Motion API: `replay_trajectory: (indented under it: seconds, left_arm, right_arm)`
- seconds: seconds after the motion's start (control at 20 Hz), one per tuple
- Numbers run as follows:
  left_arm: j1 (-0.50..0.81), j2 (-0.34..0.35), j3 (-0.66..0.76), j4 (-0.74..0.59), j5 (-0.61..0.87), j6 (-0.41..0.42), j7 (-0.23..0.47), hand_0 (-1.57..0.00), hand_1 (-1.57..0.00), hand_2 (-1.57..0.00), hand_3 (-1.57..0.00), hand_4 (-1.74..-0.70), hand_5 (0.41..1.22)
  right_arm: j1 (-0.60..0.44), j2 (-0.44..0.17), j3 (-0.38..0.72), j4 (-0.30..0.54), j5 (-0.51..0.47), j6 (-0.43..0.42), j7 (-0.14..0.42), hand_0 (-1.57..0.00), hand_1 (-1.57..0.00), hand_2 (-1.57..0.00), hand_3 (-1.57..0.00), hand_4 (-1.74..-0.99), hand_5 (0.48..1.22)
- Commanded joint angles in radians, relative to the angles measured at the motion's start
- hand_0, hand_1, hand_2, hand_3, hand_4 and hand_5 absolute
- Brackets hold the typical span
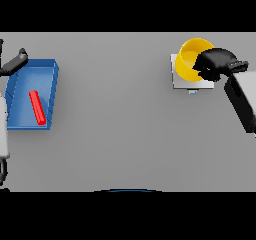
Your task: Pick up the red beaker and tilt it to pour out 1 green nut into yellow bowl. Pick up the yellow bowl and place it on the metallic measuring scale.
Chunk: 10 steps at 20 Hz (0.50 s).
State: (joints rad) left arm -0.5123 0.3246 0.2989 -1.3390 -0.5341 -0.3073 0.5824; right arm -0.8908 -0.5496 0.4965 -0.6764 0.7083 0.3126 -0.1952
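Bowl: yellow bowl (191,59) on the scale (186,80), contents hidden.
Tray: blue tray (49,69) holds a red bar (37,107).
Right hand (212,64): my fingers curled on the bowl's rim.
Left hand (15,62): whether spread, cannot tell.

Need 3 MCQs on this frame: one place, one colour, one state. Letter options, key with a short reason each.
1. Where is the yellow bowl?
A. in the blue tray
B. on the metallic scale
C. at the table's centre

2. What colour is the long object lying in the blue tray?
A. green
B. yellow
C. red

3. What is the right hand doing?
A. curled on the bowl's rim
B. resting flat on the table
C. holding the tray

Key:
1 B, the bowl sits over the scale.
2 C, the red object lies inside the tray.
3 A, its fingers wrap the bowl's right edge.
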Motion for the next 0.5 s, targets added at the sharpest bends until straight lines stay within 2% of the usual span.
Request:
replay_trajectory:
  seconds: [0.0, 0.15, 0.25, 0.3, 0.35, 0.45]
  left_arm:
    - [0.001, -0.006, -0.009, -0.011, -0.005, -0.003, 0.010, 0.00, 0.00, 0.00, 0.00, -0.85, 0.784]
    - [0.007, 0.005, 0.000, 0.001, -0.004, -0.001, -0.004, 0.00, 0.00, 0.00, 0.00, -0.84, 0.776]
    - [-0.012, 0.003, -0.003, 0.011, -0.003, -0.007, 0.006, 0.00, 0.00, 0.00, 0.00, -0.84, 0.771]
    - [-0.010, 0.006, -0.002, 0.025, -0.005, 0.000, -0.009, 0.00, 0.00, 0.00, 0.00, -0.84, 0.772]
    - [-0.019, 0.010, 0.001, 0.033, -0.005, 0.000, -0.007, 0.00, 0.00, 0.00, 0.00, -0.84, 0.773]
    - [-0.016, 0.011, 0.000, 0.039, -0.003, -0.001, -0.026, 0.00, 0.00, 0.00, 0.00, -0.84, 0.773]
  right_arm:
    - [0.001, 0.009, 0.004, 0.009, 0.004, -0.004, 0.009, -1.43, -1.25, -1.35, -1.55, -1.730, 1.221]
    - [-0.008, 0.007, -0.002, 0.040, 0.003, -0.018, -0.008, -1.40, -1.21, -1.32, -1.56, -1.730, 1.221]
    - [-0.015, 0.013, -0.008, 0.042, -0.010, -0.003, 0.004, -1.42, -1.23, -1.40, -1.54, -1.728, 1.221]
    - [-0.015, 0.016, -0.012, 0.054, -0.013, -0.001, -0.003, -1.40, -1.18, -1.29, -1.54, -1.670, 1.221]
    - [-0.016, 0.020, -0.014, 0.054, -0.015, 0.006, 0.017, -1.41, -1.15, -1.18, -1.39, -1.644, 1.221]
    - [-0.015, 0.029, -0.021, 0.065, -0.029, 0.014, 0.025, -1.19, -0.91, -0.91, -1.10, -1.600, 1.090]
